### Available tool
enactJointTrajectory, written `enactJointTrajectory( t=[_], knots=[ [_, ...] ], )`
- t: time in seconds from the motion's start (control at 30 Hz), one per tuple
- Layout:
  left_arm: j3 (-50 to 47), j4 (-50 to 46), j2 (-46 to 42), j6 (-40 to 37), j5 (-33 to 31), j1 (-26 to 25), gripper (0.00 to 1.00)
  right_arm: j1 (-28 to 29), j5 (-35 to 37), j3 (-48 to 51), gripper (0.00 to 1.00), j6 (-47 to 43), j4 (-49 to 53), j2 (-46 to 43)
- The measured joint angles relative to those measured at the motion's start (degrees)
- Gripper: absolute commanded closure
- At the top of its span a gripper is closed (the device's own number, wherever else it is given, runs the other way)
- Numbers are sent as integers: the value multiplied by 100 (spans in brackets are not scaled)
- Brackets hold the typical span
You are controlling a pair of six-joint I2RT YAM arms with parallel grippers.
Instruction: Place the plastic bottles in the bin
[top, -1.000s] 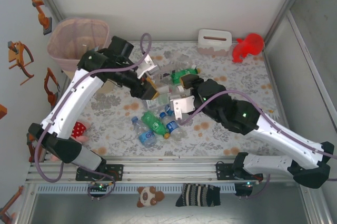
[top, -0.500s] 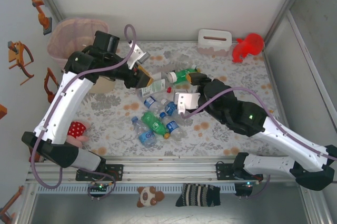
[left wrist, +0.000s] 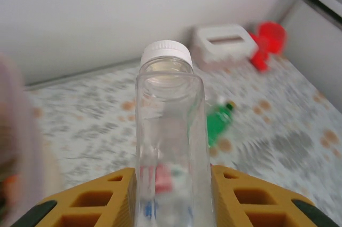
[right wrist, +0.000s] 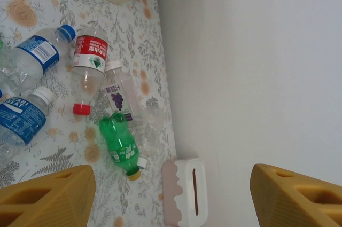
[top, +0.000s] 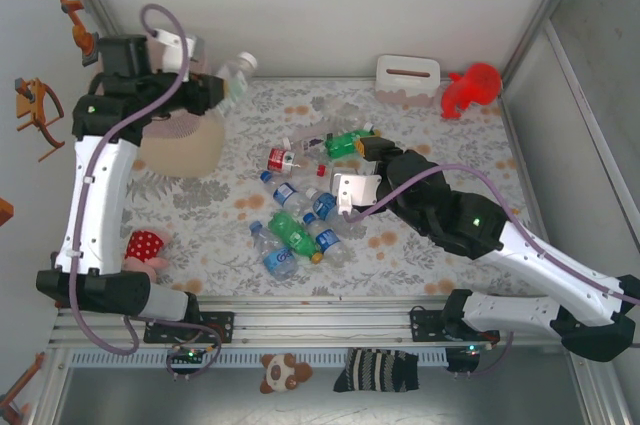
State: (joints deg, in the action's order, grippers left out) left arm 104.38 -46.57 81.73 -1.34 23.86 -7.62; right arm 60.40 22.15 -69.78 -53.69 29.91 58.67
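Note:
My left gripper (top: 215, 85) is raised at the back left, shut on a clear bottle (top: 238, 67) with a white cap. In the left wrist view that bottle (left wrist: 170, 131) stands between my fingers (left wrist: 91, 203). The beige bin (top: 185, 145) lies just below the arm, its opening mostly hidden. Several plastic bottles lie mid-table: a red-labelled one (top: 280, 158), a green one (top: 348, 142), another green one (top: 293, 232) and blue-labelled ones (top: 280, 260). My right gripper (top: 358, 167) hovers open beside the pile, nothing between its fingers (right wrist: 48, 197); below it lie the green bottle (right wrist: 120, 144) and the red-labelled bottle (right wrist: 88, 59).
A white tissue box (top: 407, 78) and a red toy figure (top: 470, 88) stand at the back right. A red spotted plush (top: 145, 245) lies at the front left. Toys hang on the left wall. A metal frame borders the right side.
My left arm has lifted the clear bottle out of the pile and swung it back and left, up beside the bin. The right arm has drawn back slightly and then stayed still.

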Motion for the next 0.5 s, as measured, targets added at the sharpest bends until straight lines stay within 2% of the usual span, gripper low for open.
enactJointTrajectory(
  t=[0.2, 0.5],
  knots=[
    [365, 575, 269, 614, -369, 975, 70, 0, 0, 2, 25, 26, -66, 0],
    [756, 817, 1252, 879, -229, 1453, 72, 0, 0, 4, 25, 68, -63, 0]
  ],
)
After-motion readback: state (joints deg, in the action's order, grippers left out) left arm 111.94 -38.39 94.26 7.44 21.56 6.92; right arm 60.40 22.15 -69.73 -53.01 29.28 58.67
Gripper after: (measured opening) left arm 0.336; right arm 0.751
